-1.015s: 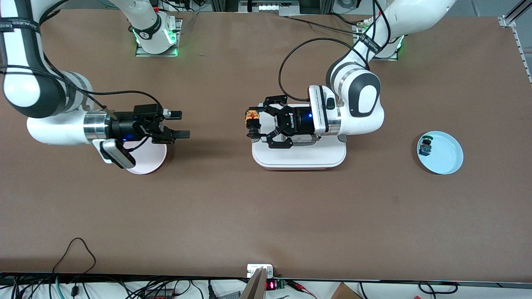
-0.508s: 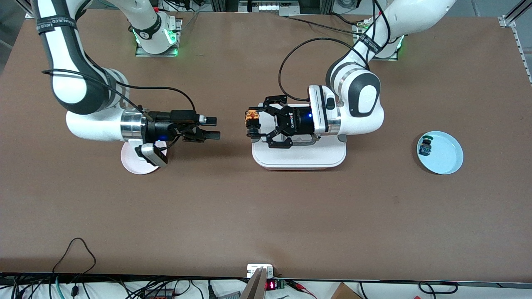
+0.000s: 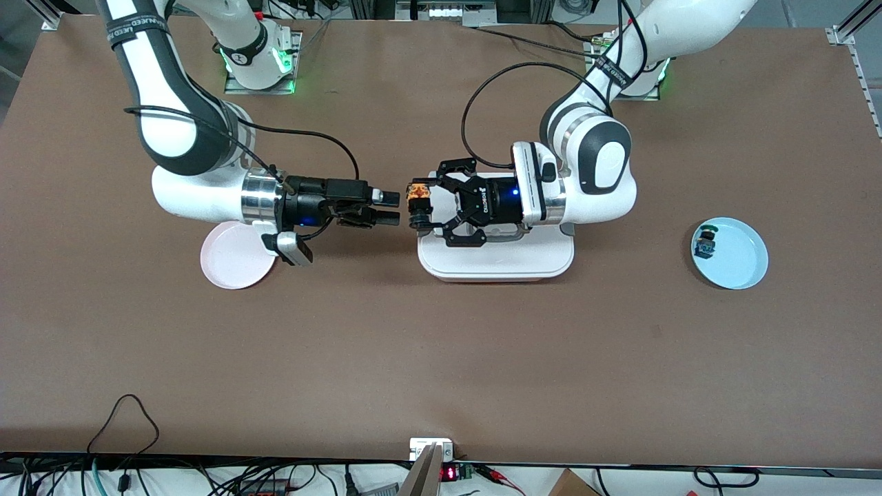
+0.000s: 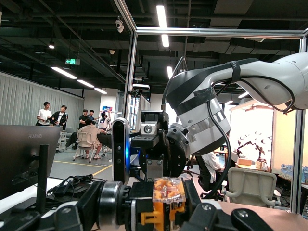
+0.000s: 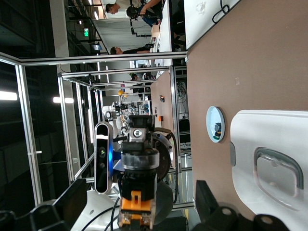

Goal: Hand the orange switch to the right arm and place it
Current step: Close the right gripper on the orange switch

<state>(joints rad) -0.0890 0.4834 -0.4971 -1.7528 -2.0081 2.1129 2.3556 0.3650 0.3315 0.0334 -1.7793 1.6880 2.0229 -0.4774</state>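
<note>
From the front, the left gripper (image 3: pixel 415 206) is clamped on the orange switch (image 3: pixel 417 194), up over the brown table (image 3: pixel 441 344) by an end of the white tray (image 3: pixel 496 260). The right gripper (image 3: pixel 391 209), fingers apart, points at the switch from just beside it. A pink plate (image 3: pixel 231 258) lies under the right arm (image 3: pixel 207 186); a blue plate (image 3: pixel 734 258) with a small dark part (image 3: pixel 705 242) sits near the left arm's end.

Left wrist view: the switch (image 4: pixel 168 192) shows between black fingers, with a hall and standing people (image 4: pixel 53 115) in the background.

Right wrist view: the switch (image 5: pixel 136 204) faces this camera, beside the tray (image 5: pixel 274 159).
</note>
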